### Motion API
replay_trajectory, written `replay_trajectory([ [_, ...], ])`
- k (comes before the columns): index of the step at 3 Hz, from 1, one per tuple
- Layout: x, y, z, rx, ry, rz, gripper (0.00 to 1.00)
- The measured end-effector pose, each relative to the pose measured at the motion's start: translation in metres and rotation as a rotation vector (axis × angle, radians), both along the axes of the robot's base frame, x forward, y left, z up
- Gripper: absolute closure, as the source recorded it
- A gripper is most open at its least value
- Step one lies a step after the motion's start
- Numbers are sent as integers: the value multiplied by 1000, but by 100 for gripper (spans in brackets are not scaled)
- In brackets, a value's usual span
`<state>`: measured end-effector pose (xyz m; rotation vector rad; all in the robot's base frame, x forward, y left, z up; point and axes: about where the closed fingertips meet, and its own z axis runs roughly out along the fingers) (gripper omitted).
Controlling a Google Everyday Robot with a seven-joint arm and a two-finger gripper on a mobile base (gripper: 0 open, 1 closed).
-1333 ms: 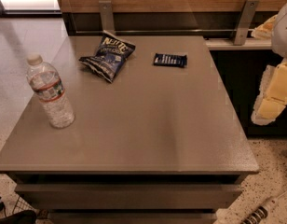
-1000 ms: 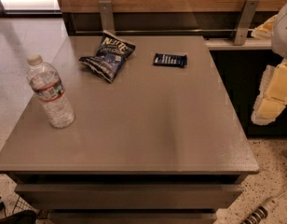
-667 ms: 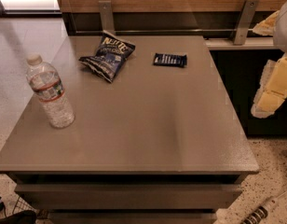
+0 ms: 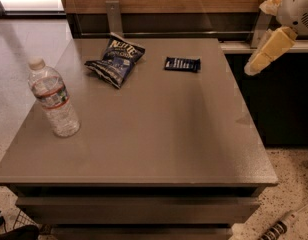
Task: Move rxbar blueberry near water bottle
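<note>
The rxbar blueberry [image 4: 182, 64] is a small flat dark navy wrapper with white lettering, lying at the back of the grey table [image 4: 159, 134], right of centre. The water bottle [image 4: 53, 99] stands upright near the table's left edge, clear with a white cap and a white-and-red label. My gripper [image 4: 257, 38] hangs in the air at the upper right, beyond the table's right edge and to the right of the bar. Its cream fingers [image 4: 266, 51] stand apart and hold nothing.
A crinkled blue chip bag [image 4: 115, 59] lies at the back left, between the bottle and the bar. A wooden wall with metal brackets [image 4: 113, 15] runs behind the table. A dark cabinet [image 4: 284, 104] stands to the right, and speckled floor lies below.
My gripper has moved back at the right edge of the view. The bar, the bottle and the chip bag have not moved.
</note>
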<state>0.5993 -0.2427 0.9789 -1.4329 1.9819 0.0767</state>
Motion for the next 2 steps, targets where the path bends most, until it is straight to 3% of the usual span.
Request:
replay_trajectory([
  [1, 55, 0, -42, 204, 23, -8, 0],
  [2, 89, 12, -68, 325, 30, -22, 0],
])
